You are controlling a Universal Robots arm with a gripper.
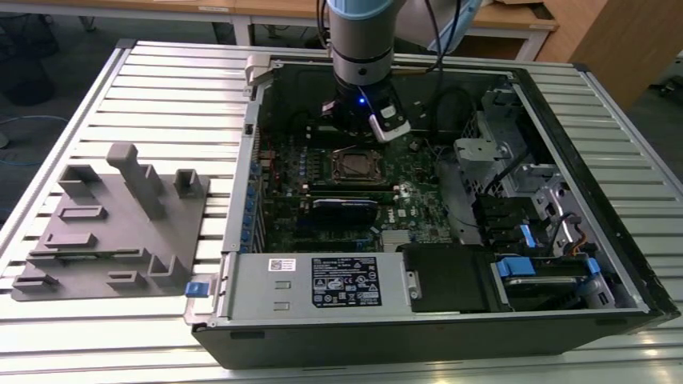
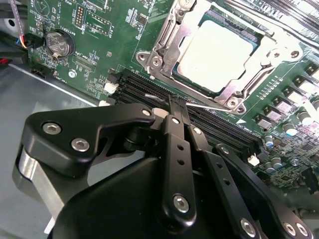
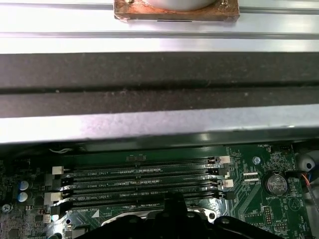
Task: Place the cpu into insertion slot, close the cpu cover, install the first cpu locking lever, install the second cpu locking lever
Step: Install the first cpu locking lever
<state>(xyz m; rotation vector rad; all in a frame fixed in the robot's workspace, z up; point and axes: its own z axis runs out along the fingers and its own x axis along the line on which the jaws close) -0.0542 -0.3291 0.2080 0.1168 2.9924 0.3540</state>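
Claw (image 2: 177, 103), fingers together and empty, just beside the seated cpu (image 2: 214, 54)

cpu (image 2: 215, 55) sits w/in cpu cover (image 2: 169, 47) frame; mem slots (image 2: 224, 124) just beside

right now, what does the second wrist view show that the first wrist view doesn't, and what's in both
Second wrist view: the cpu lying flat with its silver top up, framed by the cpu cover. It also gives a close look at the shut claw, whose tip stops just short of that frame.

First wrist view: the case's metal rim beyond the board, and a copper-coloured block.

Both wrist views: the long black memory slots, the round coin battery, a bit of the cover's edge, and the claw's dark tip over the slots.
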